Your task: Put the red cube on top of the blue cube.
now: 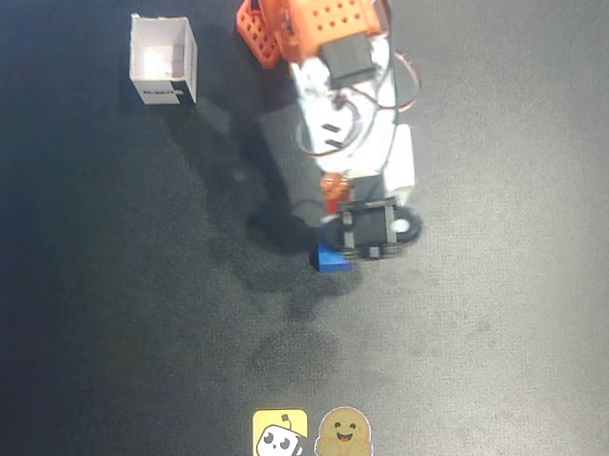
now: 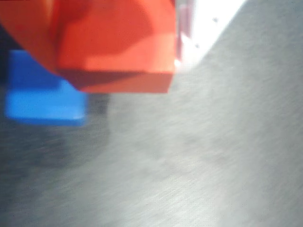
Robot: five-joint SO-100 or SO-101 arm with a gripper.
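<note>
- White box (image 1: 163, 61) sits far left at the top of the overhead view, open side up, well apart from everything else; the label strip on its lower edge is too small to read.
- Two stickers at the bottom centre of the overhead view: yellow sticker (image 1: 280, 434), and just beside it on the right a tan smiley sticker (image 1: 343, 434); both are fully inside the frame.
- Blue cube (image 1: 332, 259) rests on the dark table (image 1: 508, 311) near centre. Only its left part shows in the overhead view, the rest is hidden under the wrist hardware.
- In the wrist view, blue cube (image 2: 42, 92) is at the left, blurred, with its upper right corner covered by the red cube (image 2: 118, 47).
- Red cube fills the top of the wrist view, cut off by the top edge, blurred, and held off the table. It overlaps the blue cube only partly and is offset to the right. Contact between the two: cannot tell.
- Red cube is barely visible overhead, perhaps a reddish patch above the blue cube; not sure.
- Arm (image 1: 345, 96) comes down from the top centre overhead, with its orange base cut off by the frame.
- Gripper (image 1: 336, 222) points down over the cubes and is pinching the red cube. The fingertips themselves are hidden overhead, and an orange finger and a white finger (image 2: 208, 23) show beside the cube in the wrist view.
</note>
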